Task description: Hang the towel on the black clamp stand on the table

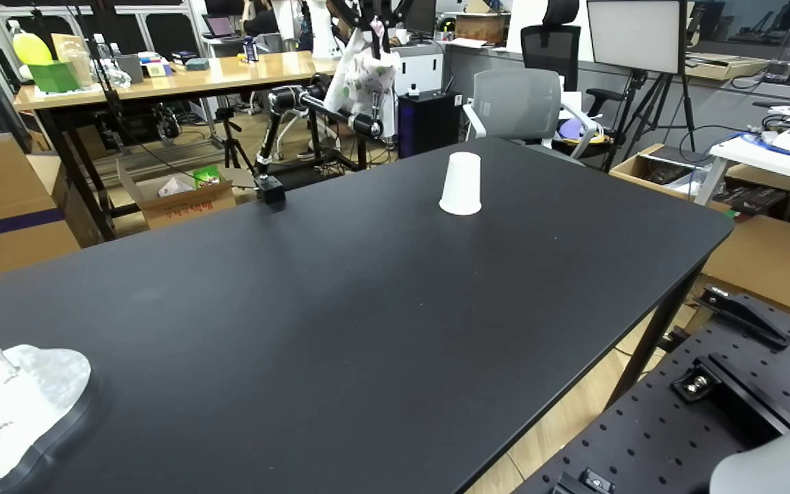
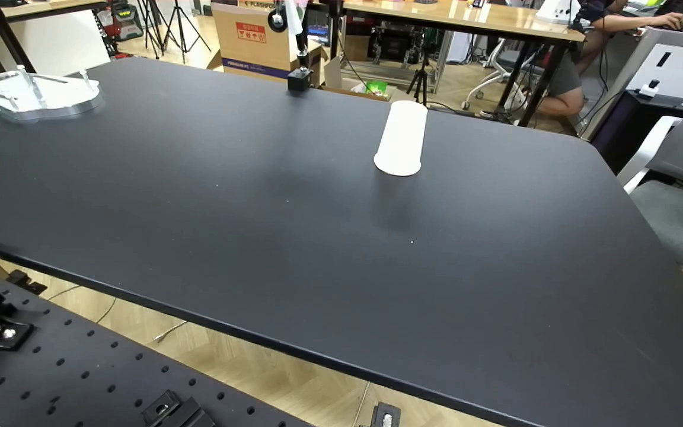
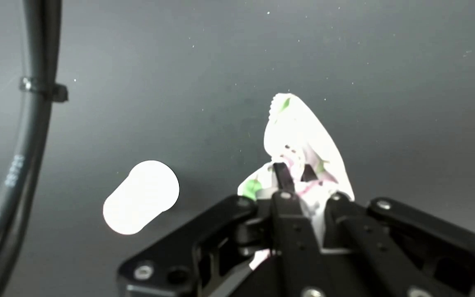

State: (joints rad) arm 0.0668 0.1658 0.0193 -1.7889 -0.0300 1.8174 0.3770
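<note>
The towel (image 1: 371,75) is white with green and pink prints. My gripper (image 1: 376,52) is shut on its upper part and the cloth hangs down in the air. In the wrist view the towel (image 3: 305,123) bunches between and around the fingertips (image 3: 295,168). The black clamp stand (image 1: 313,104) rises from the table's far edge, and its jointed arm crosses in front of the towel's lower part. Whether they touch I cannot tell. In an exterior view only the stand's base (image 2: 299,80) and a strip of towel (image 2: 295,22) show. The stand does not show in the wrist view.
A white paper cup (image 1: 461,184) stands upside down on the black table (image 1: 340,329); it also shows in the wrist view (image 3: 142,196), left of the gripper. A white plate with pegs (image 2: 51,98) lies at one end. A perforated black base (image 1: 642,425) adjoins the table.
</note>
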